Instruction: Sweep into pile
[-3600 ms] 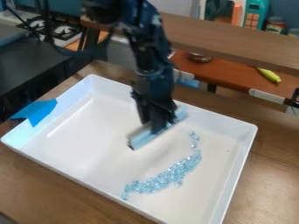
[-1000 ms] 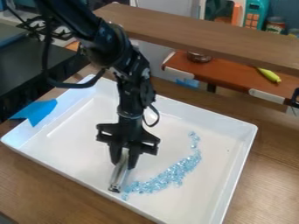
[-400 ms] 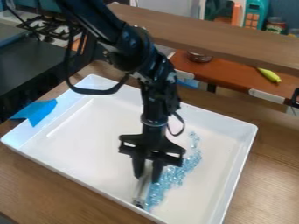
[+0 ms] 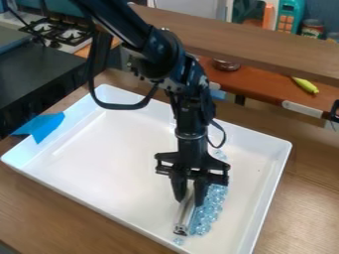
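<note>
Now the gripper [image 4: 190,201] clasps a scraper [image 4: 183,220], glassy beads [image 4: 210,208] along its long side away from the tape [image 4: 43,127].

wooden table [image 4: 303,191], white tray [image 4: 112,158] on top

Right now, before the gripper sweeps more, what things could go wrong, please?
The stray beads lie just past the near end of the silver bar, so the next sweep may miss them. That end also sits close to the near wall of the white tray and could bump it. The main row of light-blue beads is long, so some might slip around the bar.
</note>
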Motion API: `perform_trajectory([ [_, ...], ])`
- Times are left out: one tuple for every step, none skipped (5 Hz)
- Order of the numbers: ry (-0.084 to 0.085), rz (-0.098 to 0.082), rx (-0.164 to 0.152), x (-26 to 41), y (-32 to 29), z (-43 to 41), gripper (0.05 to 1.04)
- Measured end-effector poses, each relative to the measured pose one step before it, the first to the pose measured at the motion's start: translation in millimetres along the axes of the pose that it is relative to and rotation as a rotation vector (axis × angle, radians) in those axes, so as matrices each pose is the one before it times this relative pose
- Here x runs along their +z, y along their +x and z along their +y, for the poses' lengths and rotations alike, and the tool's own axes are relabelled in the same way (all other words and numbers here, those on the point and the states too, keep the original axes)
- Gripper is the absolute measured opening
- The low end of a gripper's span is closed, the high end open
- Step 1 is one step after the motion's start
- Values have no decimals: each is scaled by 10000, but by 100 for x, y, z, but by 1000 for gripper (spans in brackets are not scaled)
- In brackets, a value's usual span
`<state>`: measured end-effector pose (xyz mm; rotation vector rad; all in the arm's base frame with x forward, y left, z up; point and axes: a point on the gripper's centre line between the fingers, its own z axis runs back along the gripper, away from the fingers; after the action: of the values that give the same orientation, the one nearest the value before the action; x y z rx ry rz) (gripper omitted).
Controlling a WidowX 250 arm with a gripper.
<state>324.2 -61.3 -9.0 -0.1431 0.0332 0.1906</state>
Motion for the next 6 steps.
perform_trajectory([
  [-404,46,47,1,374,-131,354],
  [-237,232,-147,460,-421,732,354],
  [-274,-632,381,3985,813,2441,354],
  [-129,-164,103,2899,330,3276,354],
  [456,-553,52,2517,1777,3830,354],
  [1035,-237,-130,-549,1817,4279,354],
])
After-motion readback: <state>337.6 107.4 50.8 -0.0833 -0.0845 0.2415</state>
